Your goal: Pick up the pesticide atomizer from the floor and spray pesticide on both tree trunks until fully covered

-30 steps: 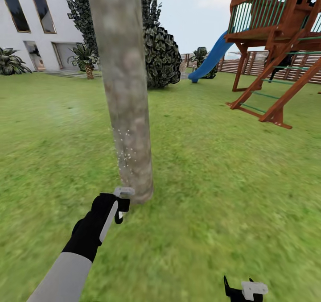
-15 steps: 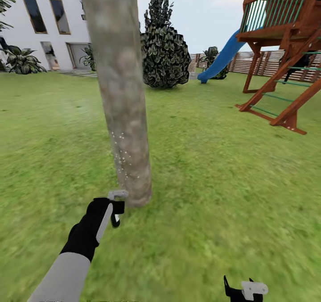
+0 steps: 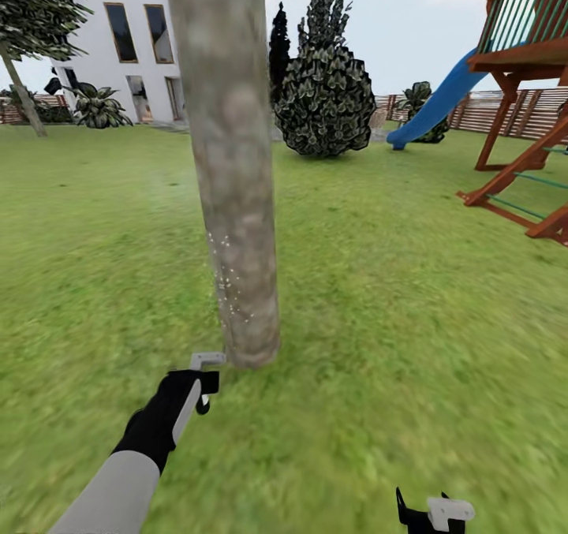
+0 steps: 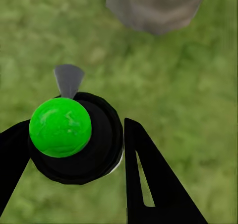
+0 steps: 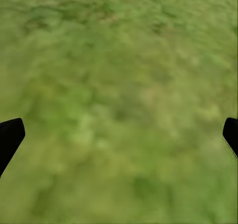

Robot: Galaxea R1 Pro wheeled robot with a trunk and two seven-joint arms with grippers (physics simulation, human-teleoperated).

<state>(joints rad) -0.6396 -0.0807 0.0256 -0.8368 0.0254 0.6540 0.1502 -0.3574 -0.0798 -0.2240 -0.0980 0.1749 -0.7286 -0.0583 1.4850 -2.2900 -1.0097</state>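
A thick pale grey-beige tree trunk (image 3: 237, 203) rises from the grass just ahead, with white specks low on its left side. My left gripper (image 3: 201, 384) is shut on the pesticide atomizer (image 3: 207, 358), whose pale grey trigger head points at the trunk's base from a short gap away. In the left wrist view the atomizer (image 4: 74, 139) is a round black shape with a bright green ball, held between the black fingers (image 4: 148, 179), and the trunk base (image 4: 153, 5) lies beyond it. My right gripper (image 3: 432, 513) hangs low and open over bare grass (image 5: 119, 85).
Lawn surrounds the trunk. A dark leafy tree (image 3: 323, 100) stands behind it and another tree (image 3: 31, 21) at far left. The white house (image 3: 134, 37) is at the back left. A wooden play frame (image 3: 528, 124) with a blue slide (image 3: 434, 100) and a slat fence stands right.
The camera has turned left, so the whole scene has slid right in the picture. My left gripper with the atomizer still points at the trunk's base. The right gripper has not moved.
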